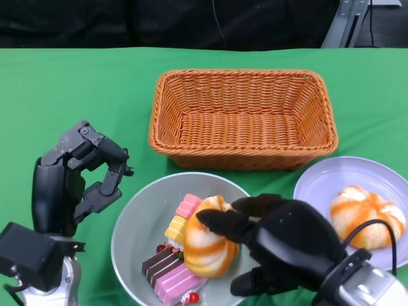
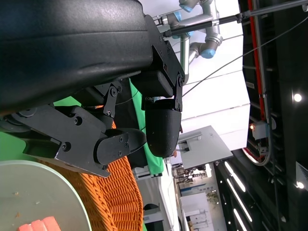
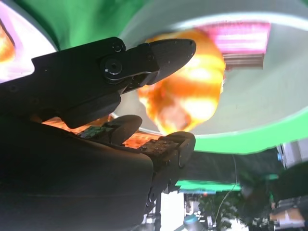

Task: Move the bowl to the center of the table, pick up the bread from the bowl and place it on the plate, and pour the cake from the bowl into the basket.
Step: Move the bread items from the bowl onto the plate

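1. The right hand's [image 1: 280, 245] fingers [image 1: 220, 223] are open at the bread [image 1: 210, 245] in the bowl. The left hand's [image 1: 76, 182] fingers [image 1: 111, 169] are curled a bit but apart, and they hold nothing.
2. The green desk [image 1: 70, 89] holds everything.
3. The brown basket [image 1: 242, 118] sits behind the bowl, with nothing in it.
4. The plate [image 1: 331, 182] is beside the bowl, and one bread roll [image 1: 364, 215] lies on it.
5. The grey bowl [image 1: 137, 229] is near the middle of the desk.
6. The cake pieces [image 1: 175, 271] lie right next to the bread.
7. I think a loose hold could drop the bread, or the lift could knock the cake out.
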`<state>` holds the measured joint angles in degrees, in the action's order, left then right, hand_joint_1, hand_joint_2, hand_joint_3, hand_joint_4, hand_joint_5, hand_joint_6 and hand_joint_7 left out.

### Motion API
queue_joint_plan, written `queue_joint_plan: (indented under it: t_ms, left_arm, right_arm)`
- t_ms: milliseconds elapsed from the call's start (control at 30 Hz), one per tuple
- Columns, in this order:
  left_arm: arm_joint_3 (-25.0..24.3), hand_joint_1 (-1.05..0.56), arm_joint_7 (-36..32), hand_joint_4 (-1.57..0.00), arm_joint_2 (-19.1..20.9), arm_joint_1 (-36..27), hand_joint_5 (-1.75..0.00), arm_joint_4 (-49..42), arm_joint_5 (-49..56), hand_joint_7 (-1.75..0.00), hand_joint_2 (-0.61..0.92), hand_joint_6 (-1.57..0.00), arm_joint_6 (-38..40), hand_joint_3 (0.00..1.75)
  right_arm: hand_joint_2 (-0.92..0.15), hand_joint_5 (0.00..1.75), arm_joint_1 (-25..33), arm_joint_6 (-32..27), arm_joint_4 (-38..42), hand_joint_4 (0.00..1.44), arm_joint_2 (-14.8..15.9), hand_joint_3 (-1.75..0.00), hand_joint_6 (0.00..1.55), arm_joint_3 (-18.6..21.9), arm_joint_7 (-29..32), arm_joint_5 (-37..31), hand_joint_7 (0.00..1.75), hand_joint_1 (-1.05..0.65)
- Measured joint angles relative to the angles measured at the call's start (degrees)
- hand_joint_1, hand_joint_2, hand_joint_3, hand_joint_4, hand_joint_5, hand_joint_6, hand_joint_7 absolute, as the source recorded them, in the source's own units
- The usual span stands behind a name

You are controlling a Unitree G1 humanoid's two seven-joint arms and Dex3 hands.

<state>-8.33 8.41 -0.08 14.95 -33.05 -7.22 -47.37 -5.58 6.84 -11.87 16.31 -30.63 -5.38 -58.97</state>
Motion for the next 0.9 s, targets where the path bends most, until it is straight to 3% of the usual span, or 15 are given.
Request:
queue_joint_plan:
  t_ms: [400,900]
  left_arm:
    - [0.00,-0.09,-0.63,-0.76,-0.08,0.03,-1.54,0.04,0.69,-1.41,0.78,-0.72,-0.30,0.73]
    - [0.29,-0.09,-0.64,-0.77,-0.16,-0.02,-1.55,0.63,0.50,-1.41,0.78,-0.73,-0.03,0.71]
  right_arm:
    - [-0.92,0.01,-4.51,0.33,10.43,0.45,-3.10,-0.04,0.36,-3.72,9.59,-4.67,0.01,-0.90]
    - [-0.92,0.00,-8.53,-3.08,14.93,0.35,-4.13,-0.16,0.26,-7.39,9.35,-8.98,0.00,-0.96]
